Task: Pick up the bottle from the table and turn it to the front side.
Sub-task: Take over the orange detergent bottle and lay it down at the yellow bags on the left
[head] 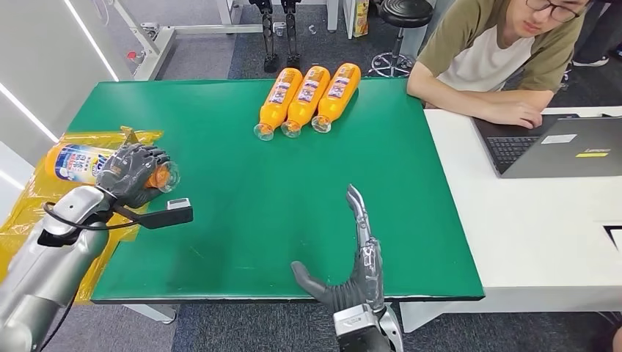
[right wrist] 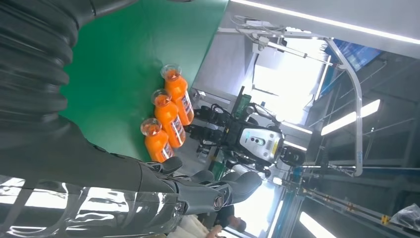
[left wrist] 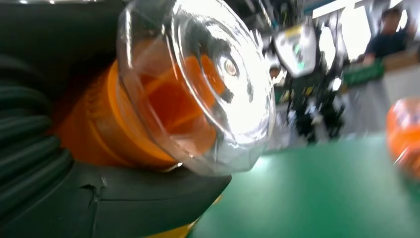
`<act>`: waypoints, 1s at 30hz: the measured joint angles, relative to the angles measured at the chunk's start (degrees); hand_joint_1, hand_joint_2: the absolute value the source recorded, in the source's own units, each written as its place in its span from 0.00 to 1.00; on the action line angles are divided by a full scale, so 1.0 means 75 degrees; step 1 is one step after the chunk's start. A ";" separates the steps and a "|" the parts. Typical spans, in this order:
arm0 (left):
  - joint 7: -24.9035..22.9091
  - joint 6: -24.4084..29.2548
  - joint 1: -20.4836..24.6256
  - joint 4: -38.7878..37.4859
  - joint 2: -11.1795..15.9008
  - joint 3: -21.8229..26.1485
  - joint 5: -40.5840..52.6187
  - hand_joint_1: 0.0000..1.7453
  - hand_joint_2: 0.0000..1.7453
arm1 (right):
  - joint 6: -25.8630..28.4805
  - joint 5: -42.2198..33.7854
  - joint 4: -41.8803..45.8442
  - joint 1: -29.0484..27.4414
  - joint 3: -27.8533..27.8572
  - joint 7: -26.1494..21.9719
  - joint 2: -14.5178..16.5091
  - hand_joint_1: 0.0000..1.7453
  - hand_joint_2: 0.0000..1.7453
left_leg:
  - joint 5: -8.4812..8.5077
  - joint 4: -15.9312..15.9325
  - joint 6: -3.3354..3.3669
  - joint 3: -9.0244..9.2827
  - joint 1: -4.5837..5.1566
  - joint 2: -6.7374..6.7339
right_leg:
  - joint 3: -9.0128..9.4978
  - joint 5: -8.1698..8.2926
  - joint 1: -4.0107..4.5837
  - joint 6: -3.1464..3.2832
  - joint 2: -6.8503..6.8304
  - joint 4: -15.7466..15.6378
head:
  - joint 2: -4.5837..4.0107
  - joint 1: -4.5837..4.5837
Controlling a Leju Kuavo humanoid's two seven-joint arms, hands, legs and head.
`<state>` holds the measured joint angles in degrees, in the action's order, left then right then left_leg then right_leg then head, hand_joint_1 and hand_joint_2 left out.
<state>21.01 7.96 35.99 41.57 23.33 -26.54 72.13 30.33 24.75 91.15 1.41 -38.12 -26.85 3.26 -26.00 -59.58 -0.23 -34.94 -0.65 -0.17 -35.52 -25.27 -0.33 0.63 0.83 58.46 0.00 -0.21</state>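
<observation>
The bottle [head: 81, 163] is gripped by the left hand [head: 132, 174], its clear cap [left wrist: 198, 84] seen close from the wrist, while the right hand [head: 357, 271] is held with fingers spread.

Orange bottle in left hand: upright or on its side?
On its side: the left hand grips the orange bottle horizontally, clear cap toward the table centre.

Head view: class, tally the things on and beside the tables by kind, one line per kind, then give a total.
Orange plastic bottles: 4, with 3 lying side by side on the green table and 1 held by the left hand
Grey open laptop: 1
Yellow plastic sheet: 1
Total: 6
</observation>
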 joint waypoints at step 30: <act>-0.1039 0.0394 -0.0240 -0.2635 -0.0409 -0.0834 -0.0012 0.00 1.00 | -0.0822 0.0522 0.0391 0.0076 0.0072 0.0521 0.0150 0.00 1.00 | -0.0003 0.0001 -0.0003 -0.0009 0.0001 0.0008 | -0.0003 -0.0002 -0.0002 -0.0001 -0.0005 -0.0002 | 0.0000 -0.0001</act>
<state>13.22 10.91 34.19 21.81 20.26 -32.80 72.04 24.16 28.67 94.09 1.97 -37.58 -22.94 4.38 -26.02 -59.57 -0.26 -35.00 -0.65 -0.11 -35.55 -25.28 -0.34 0.62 0.79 58.44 0.00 -0.21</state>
